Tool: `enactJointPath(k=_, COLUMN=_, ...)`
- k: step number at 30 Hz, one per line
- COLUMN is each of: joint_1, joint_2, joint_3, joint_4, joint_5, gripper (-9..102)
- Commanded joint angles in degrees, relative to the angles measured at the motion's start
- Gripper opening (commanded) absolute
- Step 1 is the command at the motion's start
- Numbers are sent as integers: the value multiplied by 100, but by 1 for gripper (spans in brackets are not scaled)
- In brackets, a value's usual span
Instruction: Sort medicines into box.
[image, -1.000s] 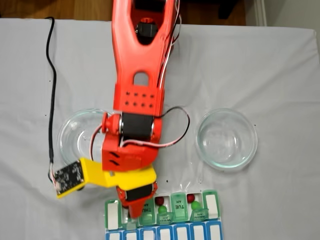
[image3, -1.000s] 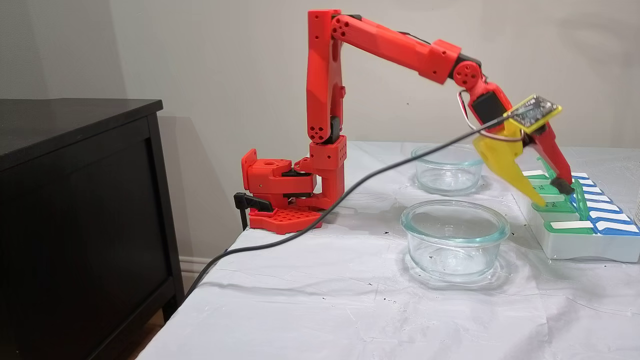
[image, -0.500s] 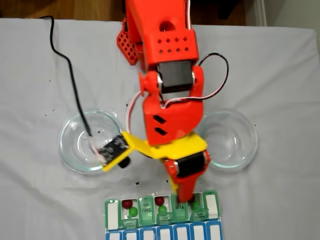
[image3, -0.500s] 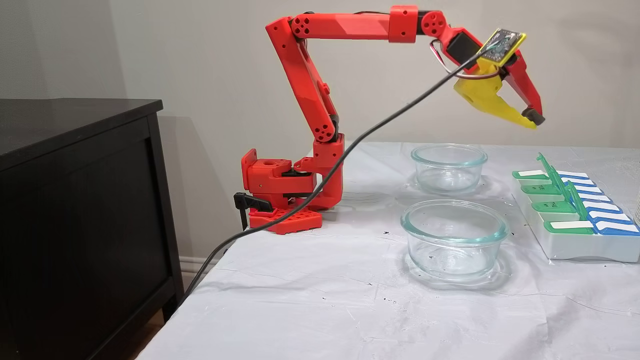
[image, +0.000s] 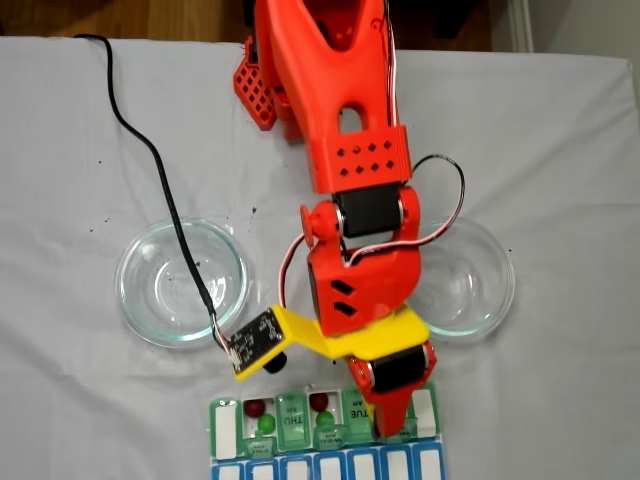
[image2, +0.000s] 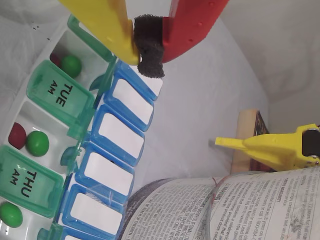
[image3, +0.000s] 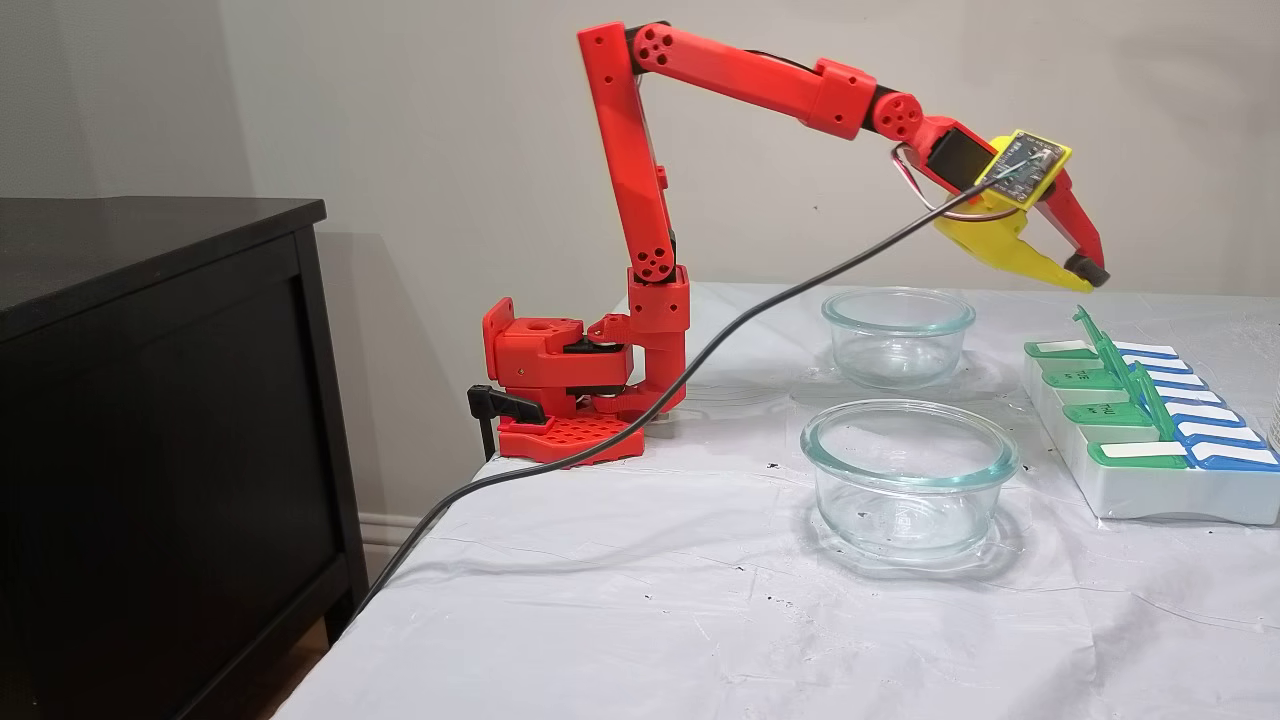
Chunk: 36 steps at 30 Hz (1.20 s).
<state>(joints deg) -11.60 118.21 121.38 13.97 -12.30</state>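
Note:
The box lies at the bottom edge of the overhead view, a green row with a blue row beside it. Its white base shows in the side fixed view. In the wrist view the box has shut lids marked TUE AM and THU AM. The open cells between them hold medicines: a green ball by a dark red one, and a red one by a green one. Red and green balls also show from above. My gripper hangs shut and empty above the box's far end.
Two clear glass dishes stand between the arm base and the box. A black cable runs from the wrist camera across the left dish. A black cabinet stands beside the table. Printed paper lies beyond the box.
The gripper rose from the left part of the green row, swung right in the overhead view, then came down a little and reached further out over the box's right end.

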Motion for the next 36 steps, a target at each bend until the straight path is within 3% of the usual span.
enactJointPath(k=1, joint_1=-211, joint_2=62, joint_3=-703, joint_4=-185, joint_5=0, gripper=0)
enactJointPath(k=27, joint_1=-369, joint_2=-747, joint_3=-1310, joint_4=369, joint_5=264, gripper=0)
enactJointPath(k=36, joint_1=-211, joint_2=-1573, joint_3=-2171, joint_4=1626, joint_5=88, gripper=0)
